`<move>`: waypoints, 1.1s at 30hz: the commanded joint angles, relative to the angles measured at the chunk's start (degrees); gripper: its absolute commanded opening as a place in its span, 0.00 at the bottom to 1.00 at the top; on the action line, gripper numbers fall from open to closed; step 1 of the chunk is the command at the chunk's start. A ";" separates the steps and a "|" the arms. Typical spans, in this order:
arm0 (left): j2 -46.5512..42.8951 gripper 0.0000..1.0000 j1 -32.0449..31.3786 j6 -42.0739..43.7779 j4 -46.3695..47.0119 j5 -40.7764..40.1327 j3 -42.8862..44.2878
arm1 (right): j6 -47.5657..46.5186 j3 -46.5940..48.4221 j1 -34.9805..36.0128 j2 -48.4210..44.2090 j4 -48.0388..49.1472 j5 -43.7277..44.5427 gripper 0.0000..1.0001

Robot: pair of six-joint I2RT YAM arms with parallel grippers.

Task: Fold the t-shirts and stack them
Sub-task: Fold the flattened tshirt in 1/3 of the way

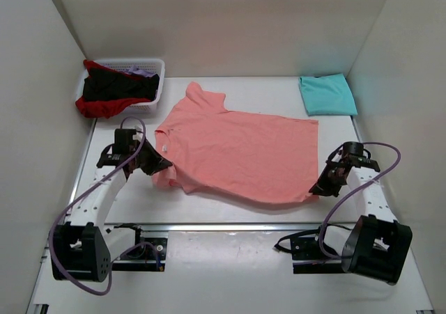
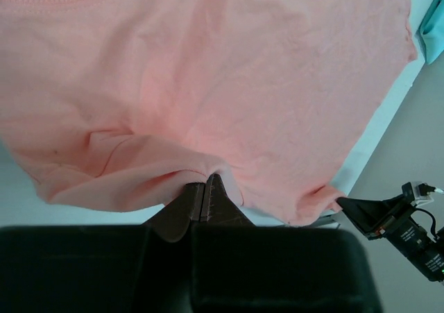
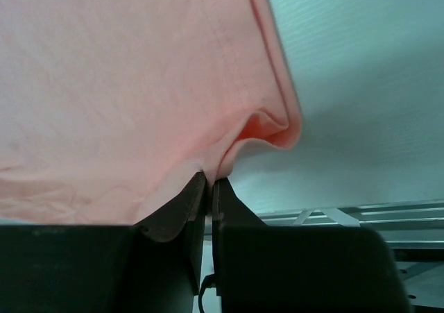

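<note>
A salmon-pink t-shirt [image 1: 237,150] lies spread flat across the middle of the table, collar to the left. My left gripper [image 1: 164,165] is shut on the shirt's near-left sleeve edge; the left wrist view shows the cloth [image 2: 208,84] pinched at the tips [image 2: 205,181]. My right gripper [image 1: 318,187] is shut on the near-right hem corner; the right wrist view shows the cloth [image 3: 139,84] bunched at the tips [image 3: 209,178]. A folded turquoise t-shirt [image 1: 327,94] lies at the far right. Black [image 1: 115,88], red [image 1: 97,107] and lilac [image 1: 137,70] shirts sit in the basket.
A white slatted basket [image 1: 155,67] stands at the far left corner. White walls close in the table on the left, back and right. The right arm [image 2: 406,223] shows at the lower right of the left wrist view.
</note>
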 commanded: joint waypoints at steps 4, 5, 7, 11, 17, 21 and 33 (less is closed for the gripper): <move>6.20 0.00 0.41 2.41 3.74 -2.38 9.44 | 1.21 3.51 -3.27 5.12 5.62 0.10 0.00; 8.03 0.00 0.41 2.76 3.92 -2.47 10.76 | 1.65 3.51 -3.88 5.83 5.80 0.02 0.00; 10.94 0.00 0.32 2.85 4.62 -2.73 12.70 | 1.56 4.65 -4.41 7.15 6.42 0.10 0.00; 14.72 0.00 0.15 2.41 5.50 -2.38 15.25 | 2.35 5.71 -4.59 10.48 7.82 -0.51 0.01; 19.65 0.00 0.24 1.97 6.55 -1.50 17.27 | 2.97 8.87 -3.01 14.96 8.44 -0.51 0.00; 21.84 0.00 0.42 1.79 6.99 -2.29 19.38 | 3.32 10.36 -2.93 16.91 9.49 -1.04 0.00; 27.57 0.99 2.17 0.13 9.63 0.08 24.22 | 2.36 17.48 -2.31 21.92 10.99 -0.69 0.40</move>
